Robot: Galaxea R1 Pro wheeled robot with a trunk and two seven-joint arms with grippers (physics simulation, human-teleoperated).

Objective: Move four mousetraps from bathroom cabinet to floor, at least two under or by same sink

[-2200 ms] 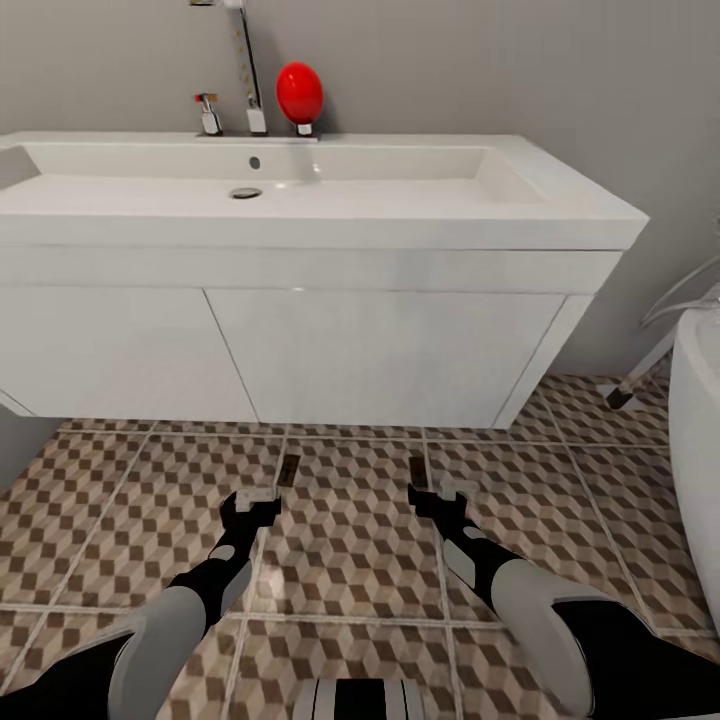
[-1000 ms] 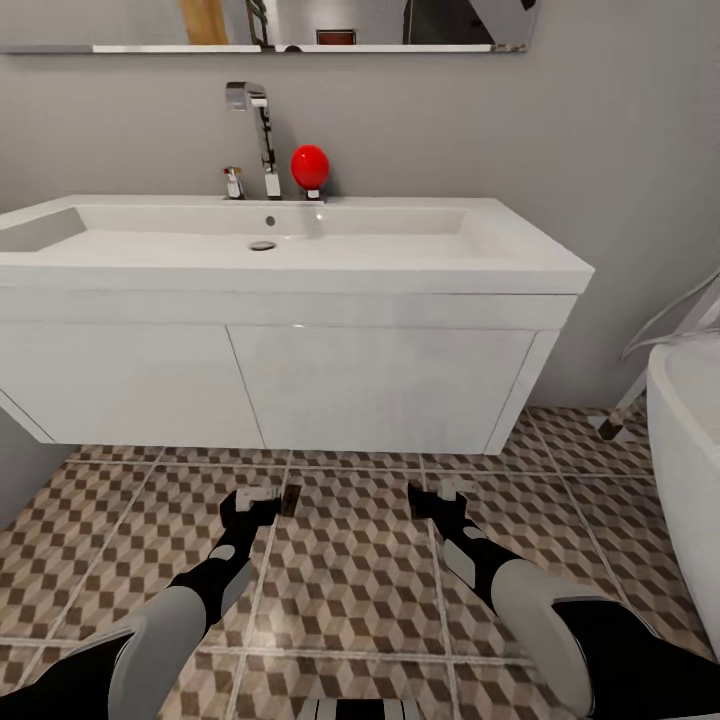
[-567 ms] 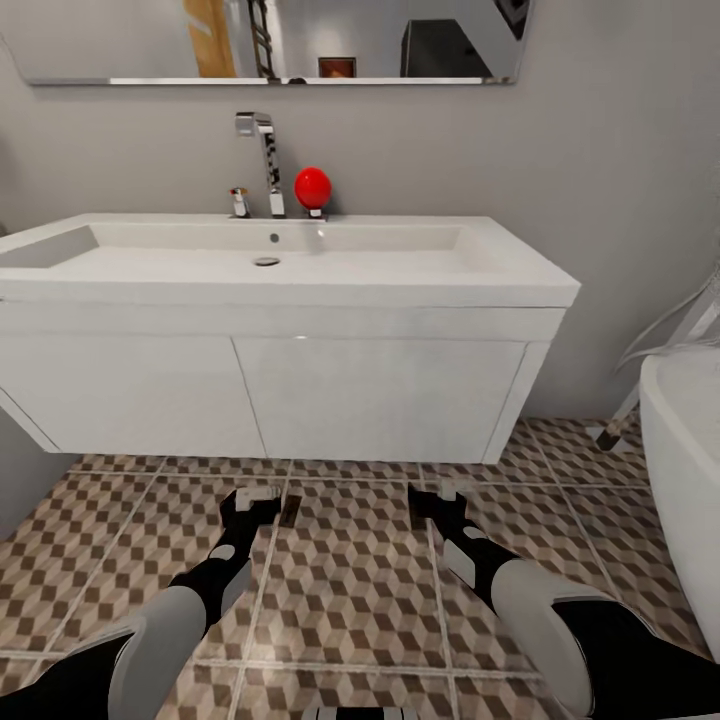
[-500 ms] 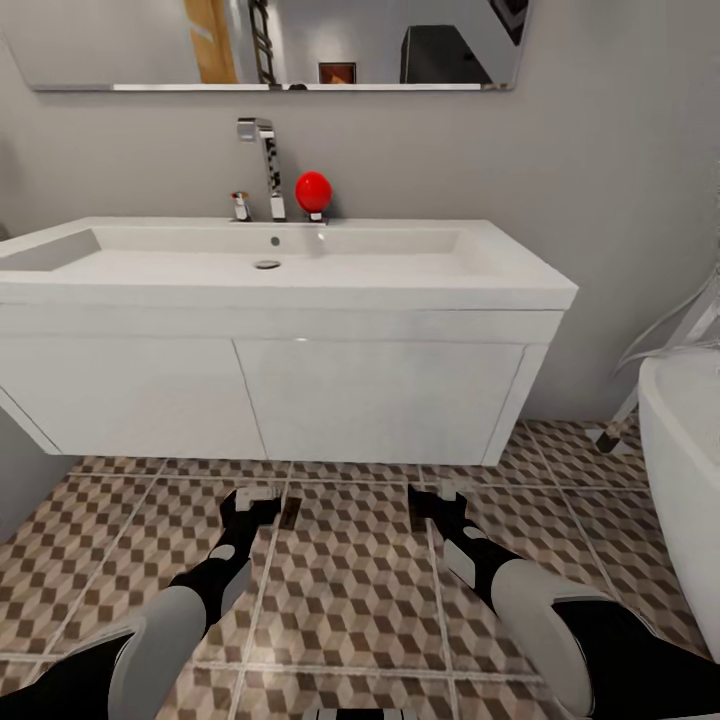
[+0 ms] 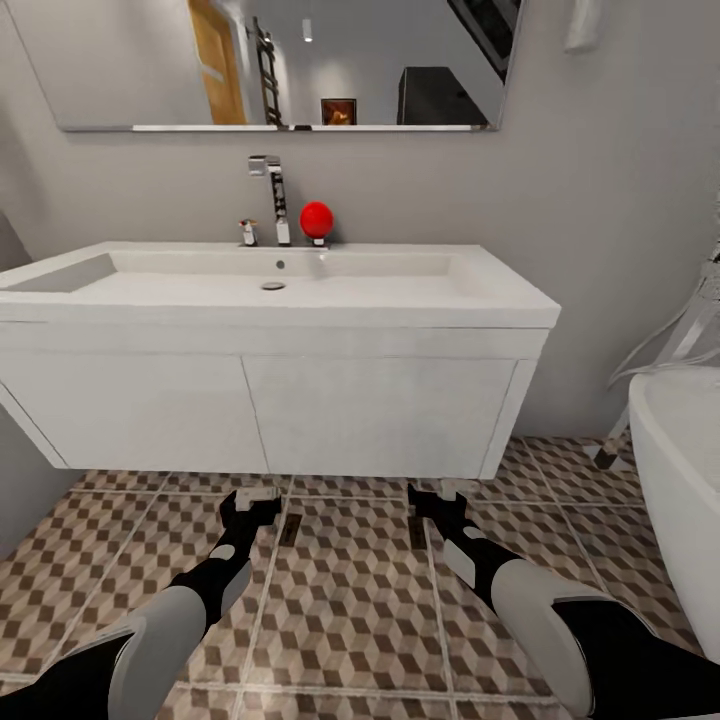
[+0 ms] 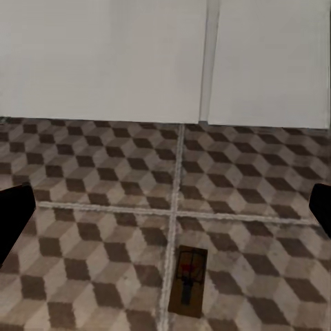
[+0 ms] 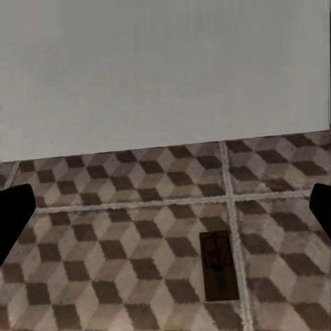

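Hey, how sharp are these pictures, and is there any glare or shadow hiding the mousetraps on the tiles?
Head view: evenly lit and fairly sharp, a soft sheen on the sink, no glare over the mousetraps beside the left hand and right hand. Left wrist view: softer and blocky, yet the mousetrap reads clearly. Right wrist view: likewise coarse, its mousetrap unshadowed.

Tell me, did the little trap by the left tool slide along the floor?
No. The mousetrap sits beside the same grout line of the bathroom floor; the camera moved instead.
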